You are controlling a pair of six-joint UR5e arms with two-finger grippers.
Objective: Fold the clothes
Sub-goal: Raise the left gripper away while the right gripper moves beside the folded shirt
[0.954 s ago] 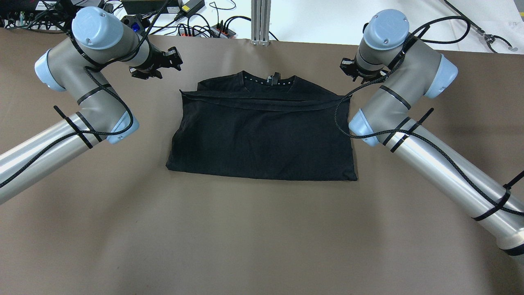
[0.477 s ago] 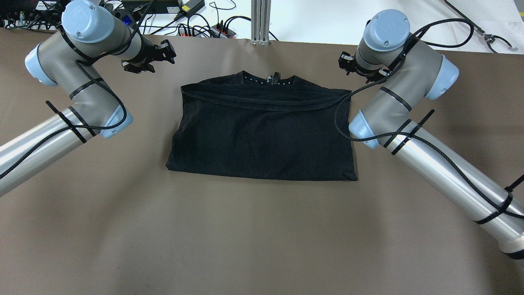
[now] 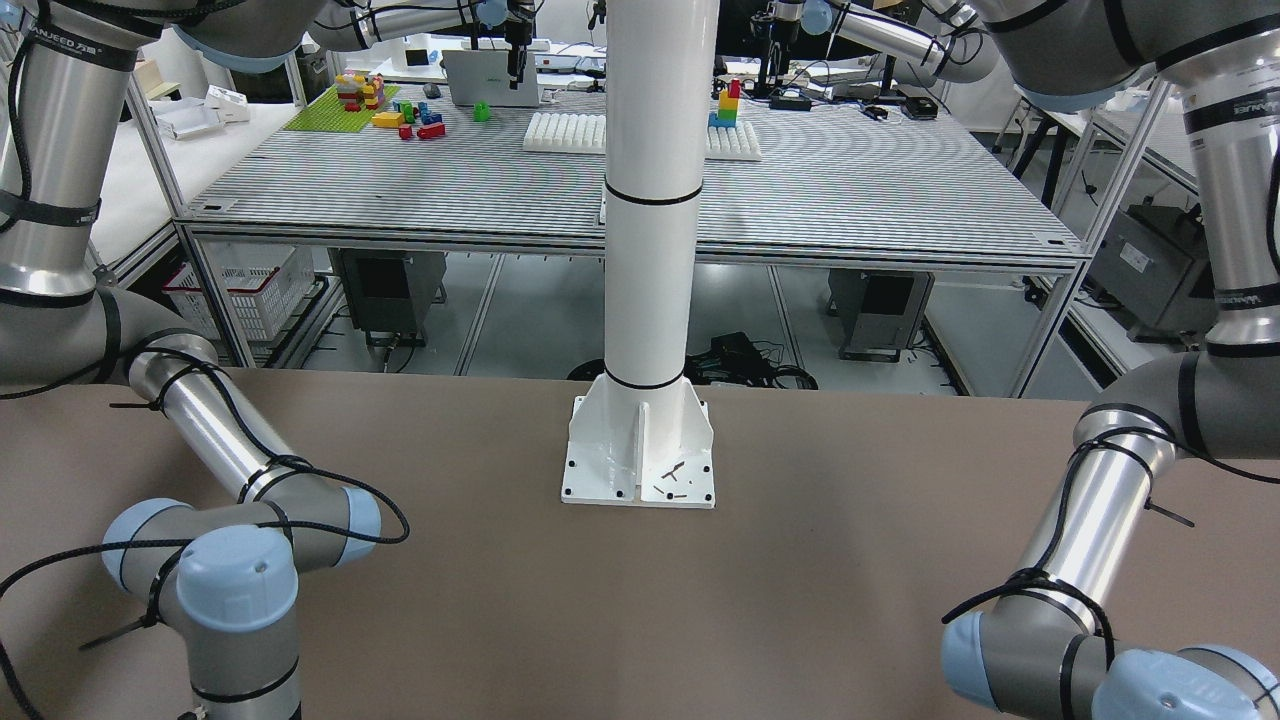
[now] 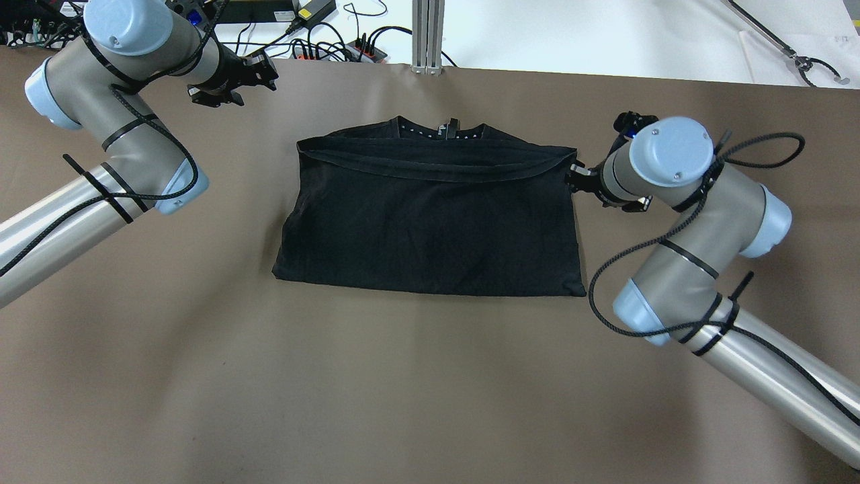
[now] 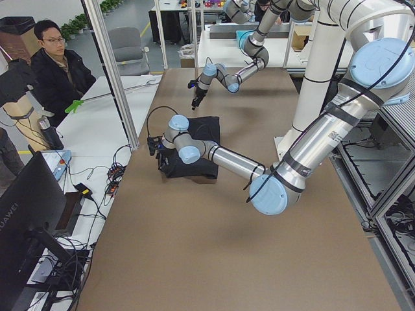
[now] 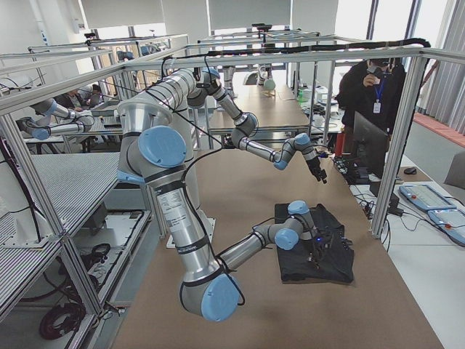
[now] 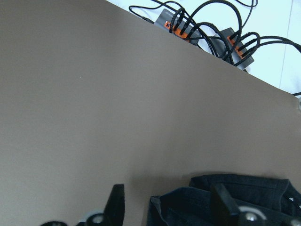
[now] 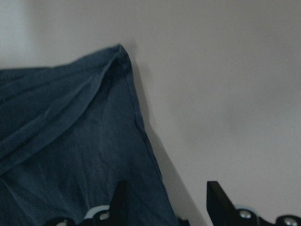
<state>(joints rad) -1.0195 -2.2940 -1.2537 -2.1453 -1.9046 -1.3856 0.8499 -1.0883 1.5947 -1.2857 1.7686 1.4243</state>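
The clothes (image 4: 430,222) are one black shirt, folded into a rectangle on the brown table, with its collar at the far edge. It also shows in the exterior left view (image 5: 198,146) and the exterior right view (image 6: 320,262). My left gripper (image 4: 265,74) is open and empty, beyond the shirt's far left corner. Its wrist view shows that corner (image 7: 221,197) between the open fingers. My right gripper (image 4: 576,180) is open at the shirt's right edge. In its wrist view one finger (image 8: 120,202) is over the cloth (image 8: 70,141) and the other is over bare table.
Power strips and cables (image 4: 336,44) and an aluminium post (image 4: 427,33) lie past the table's far edge. The white post's base plate (image 3: 640,460) stands on the robot's side. A seated operator (image 5: 55,65) and a standing one (image 6: 370,87) are at the operators' side.
The shirt's upper folded layer has settled flat. My right gripper has moved from beyond the far right corner down to the right edge. My left gripper has drawn away to the far left.
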